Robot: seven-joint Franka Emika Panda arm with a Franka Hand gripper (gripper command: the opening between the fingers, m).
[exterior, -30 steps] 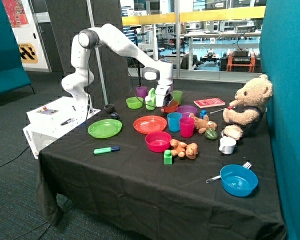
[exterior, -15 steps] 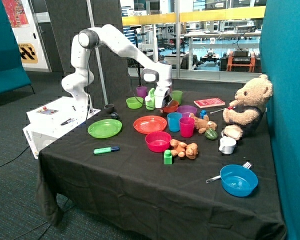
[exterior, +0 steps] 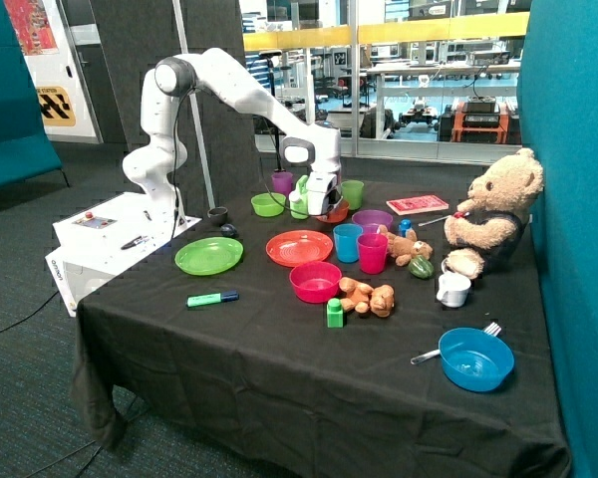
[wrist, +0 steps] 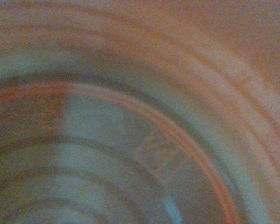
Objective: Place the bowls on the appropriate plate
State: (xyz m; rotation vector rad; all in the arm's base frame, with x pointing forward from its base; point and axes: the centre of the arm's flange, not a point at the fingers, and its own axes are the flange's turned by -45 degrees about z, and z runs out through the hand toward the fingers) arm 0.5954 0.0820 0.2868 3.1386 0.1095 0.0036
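The claw is still at the orange bowl, between the green bowl and purple bowl; its grip cannot be told. Both plates await.

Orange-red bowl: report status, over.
Gripper at orange-red bowl, bowl still on the cloth; grip unconfirmed. Green bowl not yet on green plate. Orange plate empty, path to it clear.

Franka arm stretched out, wrist turned down

The white arm rises from its base at the left of the outside frame, bends at the upper left and slopes toward centre, where the gripper points straight down, low over the table.
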